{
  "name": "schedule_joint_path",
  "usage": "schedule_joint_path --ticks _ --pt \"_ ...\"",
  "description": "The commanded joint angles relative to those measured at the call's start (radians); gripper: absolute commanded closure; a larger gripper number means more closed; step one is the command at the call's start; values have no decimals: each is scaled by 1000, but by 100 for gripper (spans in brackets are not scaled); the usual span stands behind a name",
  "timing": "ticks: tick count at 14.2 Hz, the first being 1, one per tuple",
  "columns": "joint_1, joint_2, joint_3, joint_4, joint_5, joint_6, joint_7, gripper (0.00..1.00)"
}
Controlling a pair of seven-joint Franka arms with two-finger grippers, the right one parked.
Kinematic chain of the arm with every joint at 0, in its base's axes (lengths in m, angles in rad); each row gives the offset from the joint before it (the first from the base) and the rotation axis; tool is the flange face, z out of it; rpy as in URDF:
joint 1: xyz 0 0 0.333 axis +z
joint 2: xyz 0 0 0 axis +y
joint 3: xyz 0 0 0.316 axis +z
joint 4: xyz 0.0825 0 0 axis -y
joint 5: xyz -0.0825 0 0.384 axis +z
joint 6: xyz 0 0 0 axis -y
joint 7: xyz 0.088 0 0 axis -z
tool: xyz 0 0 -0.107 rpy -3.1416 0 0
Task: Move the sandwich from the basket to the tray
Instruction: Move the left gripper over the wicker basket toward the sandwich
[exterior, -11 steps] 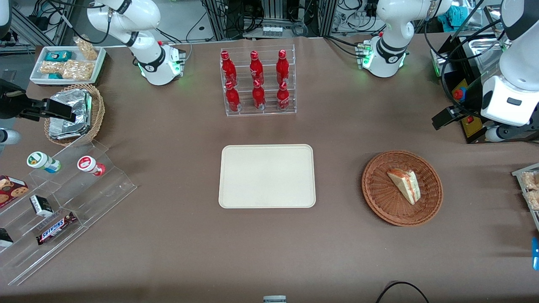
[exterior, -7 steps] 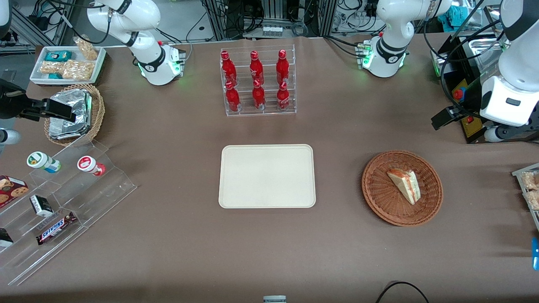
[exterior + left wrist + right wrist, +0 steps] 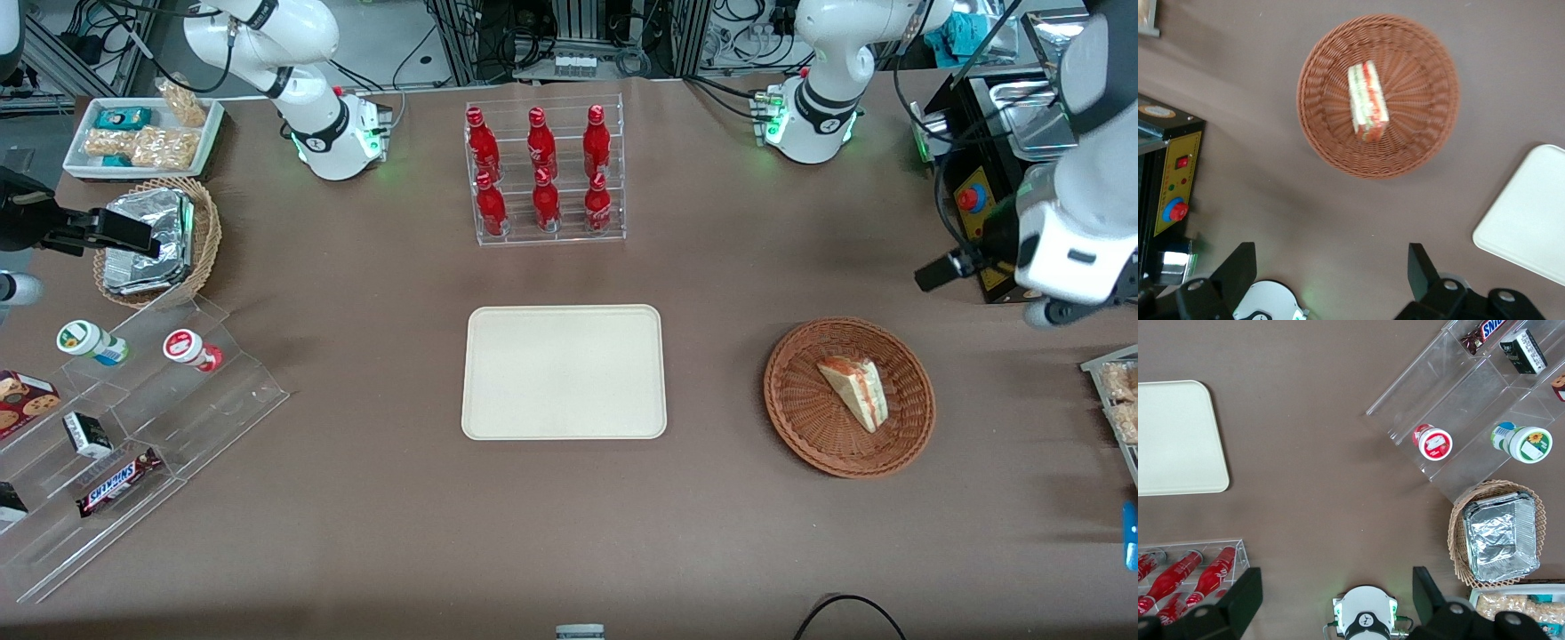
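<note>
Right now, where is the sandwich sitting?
The sandwich lies in the reddish-brown basket, toward the working arm's end of the table from the cream tray. The gripper hangs open above the table, not yet over it.

A triangular sandwich [image 3: 853, 392] of white bread with red and green filling lies on its side in the round reddish-brown wicker basket [image 3: 800, 418], toward the working arm's end of the worktop. The cream rectangular tray [image 3: 564, 372] lies flat at mid-worktop. The gripper [image 3: 1331, 277] hangs spread above bare worktop near the basket.
</note>
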Motion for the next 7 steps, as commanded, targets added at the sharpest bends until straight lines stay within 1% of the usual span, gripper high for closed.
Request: schedule_joint_path --ticks 1,2,5,7 --pt "-2 43 8 -66 13 67 -13 0" --pt "-1 37 9 -135 13 153 -16 0" --pt "-2 36 26 -267 4 348 -35 0" --pt "-1 28 31 -388 -2 510 -38 0"
